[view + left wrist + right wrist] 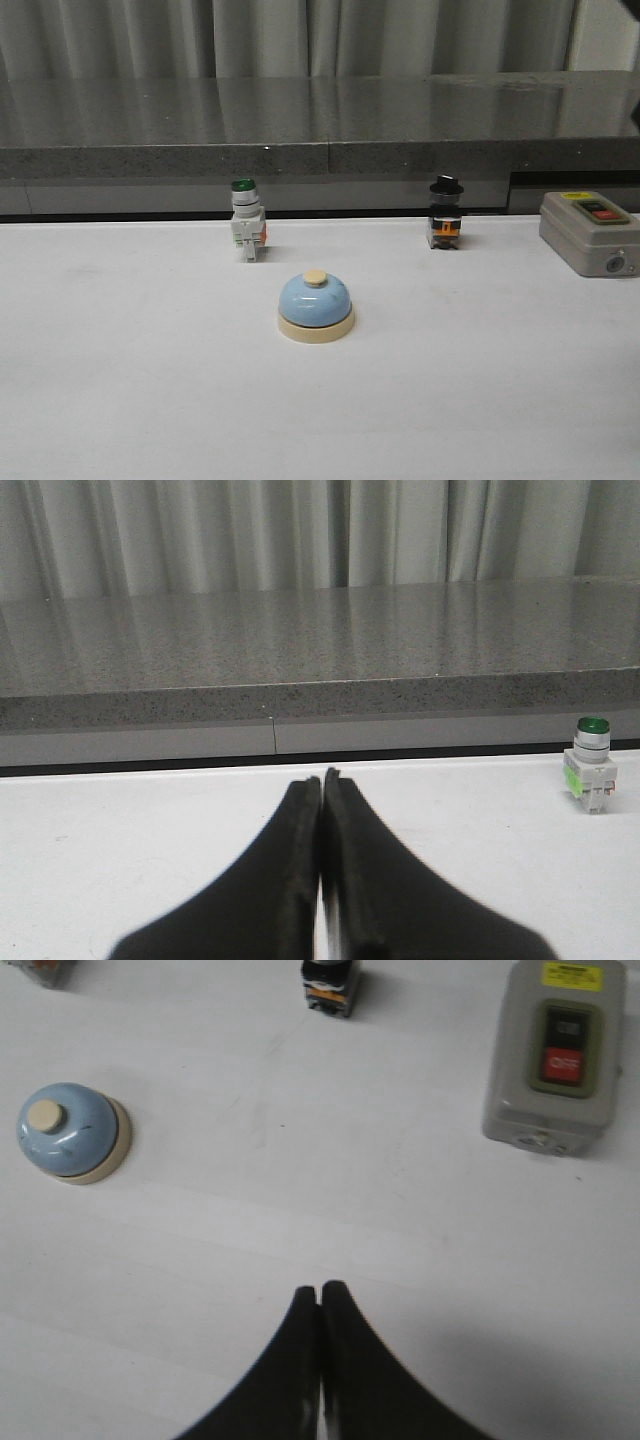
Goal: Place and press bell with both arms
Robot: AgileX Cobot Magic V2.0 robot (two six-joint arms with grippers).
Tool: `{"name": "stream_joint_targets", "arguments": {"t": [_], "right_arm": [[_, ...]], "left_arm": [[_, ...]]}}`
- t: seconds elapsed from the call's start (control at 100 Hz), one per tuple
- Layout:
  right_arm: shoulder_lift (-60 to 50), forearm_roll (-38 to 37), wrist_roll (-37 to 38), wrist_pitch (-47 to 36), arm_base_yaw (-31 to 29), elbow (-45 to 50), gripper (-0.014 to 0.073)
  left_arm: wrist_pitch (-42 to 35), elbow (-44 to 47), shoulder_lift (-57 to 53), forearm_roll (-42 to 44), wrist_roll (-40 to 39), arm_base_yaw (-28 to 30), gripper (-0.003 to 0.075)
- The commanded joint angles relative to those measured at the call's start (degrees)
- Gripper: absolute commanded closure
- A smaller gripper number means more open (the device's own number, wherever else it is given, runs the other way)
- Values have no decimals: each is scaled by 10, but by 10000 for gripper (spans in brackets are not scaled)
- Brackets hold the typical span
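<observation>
The light-blue bell (315, 306) with a cream base and cream button stands upright on the white table, near the middle. It also shows in the right wrist view (68, 1132). Only a sliver of my right arm shows in the front view. My left gripper (321, 778) is shut and empty, above the table; the bell is out of its view. My right gripper (320, 1290) is shut and empty, above the table, well apart from the bell.
A green-capped white pushbutton switch (246, 232) stands behind the bell and shows in the left wrist view (590, 764). A black-knobbed switch (445, 213) stands at the back right. A grey control box (590, 232) with an OFF button (563, 1060) sits at the far right. A grey ledge (320, 120) runs behind the table.
</observation>
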Motion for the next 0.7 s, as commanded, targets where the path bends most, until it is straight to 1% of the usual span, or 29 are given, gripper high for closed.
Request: {"name": "stream_joint_targets", "arguments": {"t": [0.0,0.19,0.37,0.51,0.69], "right_arm": [[35,5,-3,-33,26,-47,654],[155,5,-3,-38,91,-124,654],[251,6,-3,-31,136,-200,654],[310,6,-3,-12,164,-254,654],[362,6,-3,5,185,-308,654]], "left_arm": [[-48,23,-17,0,-4,1,740],[-48,23,-17,0,-4,1,739],[-48,23,-17,0,-4,1,740],[-48,23,-17,0,-4,1,740],[-48,23,-17,0,-4,1,739]]}}
